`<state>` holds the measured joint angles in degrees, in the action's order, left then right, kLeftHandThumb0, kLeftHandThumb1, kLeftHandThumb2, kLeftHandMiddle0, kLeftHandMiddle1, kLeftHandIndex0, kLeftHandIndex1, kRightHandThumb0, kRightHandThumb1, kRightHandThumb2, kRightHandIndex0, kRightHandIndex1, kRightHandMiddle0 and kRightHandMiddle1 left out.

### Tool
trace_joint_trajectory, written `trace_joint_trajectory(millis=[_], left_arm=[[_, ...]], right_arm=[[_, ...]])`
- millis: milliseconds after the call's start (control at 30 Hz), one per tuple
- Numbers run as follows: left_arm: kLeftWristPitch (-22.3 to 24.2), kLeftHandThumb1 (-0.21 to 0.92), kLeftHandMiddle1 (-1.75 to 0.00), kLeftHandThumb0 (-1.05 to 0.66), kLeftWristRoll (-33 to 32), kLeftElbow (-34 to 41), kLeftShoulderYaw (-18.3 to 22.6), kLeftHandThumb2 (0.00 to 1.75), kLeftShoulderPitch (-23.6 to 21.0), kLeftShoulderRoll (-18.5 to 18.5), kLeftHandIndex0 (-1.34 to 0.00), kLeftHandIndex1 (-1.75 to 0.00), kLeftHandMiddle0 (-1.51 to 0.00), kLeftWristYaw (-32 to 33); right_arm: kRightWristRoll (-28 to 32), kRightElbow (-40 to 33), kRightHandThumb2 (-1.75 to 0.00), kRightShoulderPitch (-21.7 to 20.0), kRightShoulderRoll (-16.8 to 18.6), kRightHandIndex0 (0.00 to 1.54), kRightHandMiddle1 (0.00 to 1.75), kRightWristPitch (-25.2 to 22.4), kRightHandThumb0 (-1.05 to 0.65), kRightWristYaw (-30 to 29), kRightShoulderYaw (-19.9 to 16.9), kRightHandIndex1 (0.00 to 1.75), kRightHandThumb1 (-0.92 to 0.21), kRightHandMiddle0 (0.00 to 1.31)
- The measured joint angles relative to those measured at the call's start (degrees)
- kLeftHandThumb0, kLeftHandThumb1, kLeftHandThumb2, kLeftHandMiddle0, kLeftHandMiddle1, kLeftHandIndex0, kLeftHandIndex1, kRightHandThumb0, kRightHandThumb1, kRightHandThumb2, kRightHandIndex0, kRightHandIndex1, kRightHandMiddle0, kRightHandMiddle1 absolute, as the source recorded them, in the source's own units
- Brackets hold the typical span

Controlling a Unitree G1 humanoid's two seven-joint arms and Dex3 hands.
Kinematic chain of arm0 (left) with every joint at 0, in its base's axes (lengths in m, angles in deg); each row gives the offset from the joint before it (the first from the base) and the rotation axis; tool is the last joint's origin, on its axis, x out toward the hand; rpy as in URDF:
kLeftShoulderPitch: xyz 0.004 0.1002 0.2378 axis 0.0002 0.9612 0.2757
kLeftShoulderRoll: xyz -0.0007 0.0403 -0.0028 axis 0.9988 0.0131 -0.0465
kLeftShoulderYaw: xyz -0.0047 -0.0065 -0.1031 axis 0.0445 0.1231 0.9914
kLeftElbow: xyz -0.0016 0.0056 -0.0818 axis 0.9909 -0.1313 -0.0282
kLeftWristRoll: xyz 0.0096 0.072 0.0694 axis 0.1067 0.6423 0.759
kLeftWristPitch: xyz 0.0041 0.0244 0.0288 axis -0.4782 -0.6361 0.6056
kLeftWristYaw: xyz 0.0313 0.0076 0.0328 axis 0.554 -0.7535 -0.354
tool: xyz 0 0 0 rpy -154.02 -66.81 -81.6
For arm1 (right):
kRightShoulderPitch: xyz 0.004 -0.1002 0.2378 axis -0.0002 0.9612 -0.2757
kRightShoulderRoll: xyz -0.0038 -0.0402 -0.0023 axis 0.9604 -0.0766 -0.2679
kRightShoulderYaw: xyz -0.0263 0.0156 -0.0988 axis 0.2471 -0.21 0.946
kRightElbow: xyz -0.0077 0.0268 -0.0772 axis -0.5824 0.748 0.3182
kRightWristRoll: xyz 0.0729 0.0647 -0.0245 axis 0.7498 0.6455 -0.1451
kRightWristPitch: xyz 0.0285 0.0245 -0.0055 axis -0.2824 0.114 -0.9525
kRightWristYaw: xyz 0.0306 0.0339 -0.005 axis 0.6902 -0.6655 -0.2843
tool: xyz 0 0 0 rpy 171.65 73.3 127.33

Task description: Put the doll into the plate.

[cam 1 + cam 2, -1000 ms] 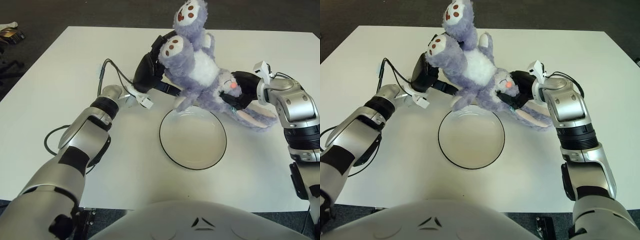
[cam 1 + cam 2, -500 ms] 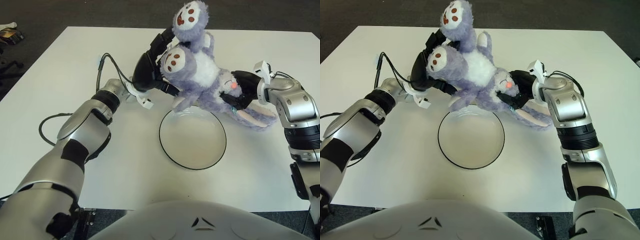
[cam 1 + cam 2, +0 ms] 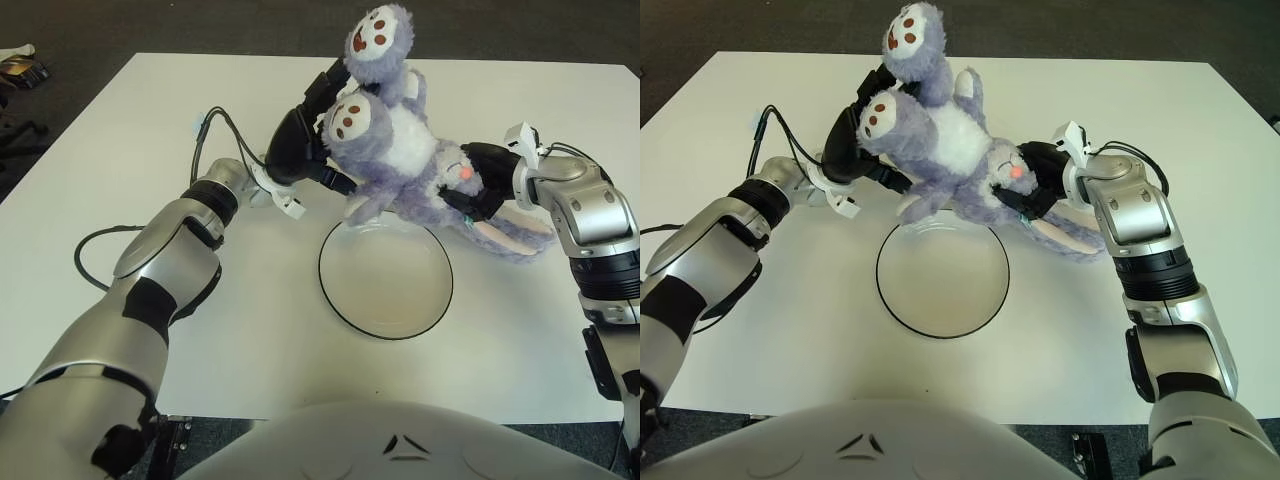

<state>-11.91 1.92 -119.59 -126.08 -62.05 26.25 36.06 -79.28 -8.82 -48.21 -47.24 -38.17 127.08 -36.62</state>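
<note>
A purple plush doll (image 3: 400, 150) with a white belly and long pink-lined ears hangs upside down just beyond the far rim of the plate (image 3: 386, 277), feet raised. My left hand (image 3: 300, 140) is open around its legs from the left, black fingers spread around the lower foot. At the doll's head, with its orange nose, my right hand (image 3: 487, 190) is closed on it from the right. The ears trail on the table right of the plate. The white plate with a dark rim holds nothing; one doll arm hangs over its far edge.
The white table (image 3: 120, 190) spreads wide on all sides. A black cable (image 3: 95, 265) loops beside my left forearm. Dark floor lies beyond the table's far edge, with a small object (image 3: 20, 65) at the far left.
My left hand has opened its fingers wider and turned slightly at the doll's legs. The right hand and head stay nearly still.
</note>
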Motion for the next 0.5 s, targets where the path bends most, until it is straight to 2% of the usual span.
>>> trace_joint_trajectory(millis=[100,333,433,500], left_arm=[[1.1,0.92,0.0,-1.04,0.1,0.3,-0.4,0.53,0.0,0.0,-0.02,-0.02,0.0,0.2],[1.4,0.92,0.0,-0.97,0.2,1.2,-1.4,0.48,-0.3,0.1,0.0,-0.22,0.0,0.0],[0.6,0.92,0.0,-0.95,0.1,1.4,-1.7,0.47,-0.7,0.2,0.0,-0.27,0.0,-0.8],[-0.4,0.92,0.0,-0.95,-0.1,1.4,-1.8,0.47,-1.0,0.3,0.0,-0.37,0.0,-1.7]], right_arm=[[0.1,0.4,-1.56,0.0,0.0,0.77,1.75,0.0,0.55,0.3,0.0,1.75,-0.12,0.94],[0.2,1.5,-1.56,0.0,0.1,0.78,1.75,0.3,0.55,1.0,0.0,1.75,-0.11,0.94],[0.2,1.8,-1.56,0.0,0.1,0.78,1.75,0.5,0.55,1.3,0.0,1.75,-0.11,0.94],[0.3,1.9,-1.56,0.0,0.1,0.78,1.75,0.7,0.56,1.4,0.0,1.75,-0.11,0.94]])
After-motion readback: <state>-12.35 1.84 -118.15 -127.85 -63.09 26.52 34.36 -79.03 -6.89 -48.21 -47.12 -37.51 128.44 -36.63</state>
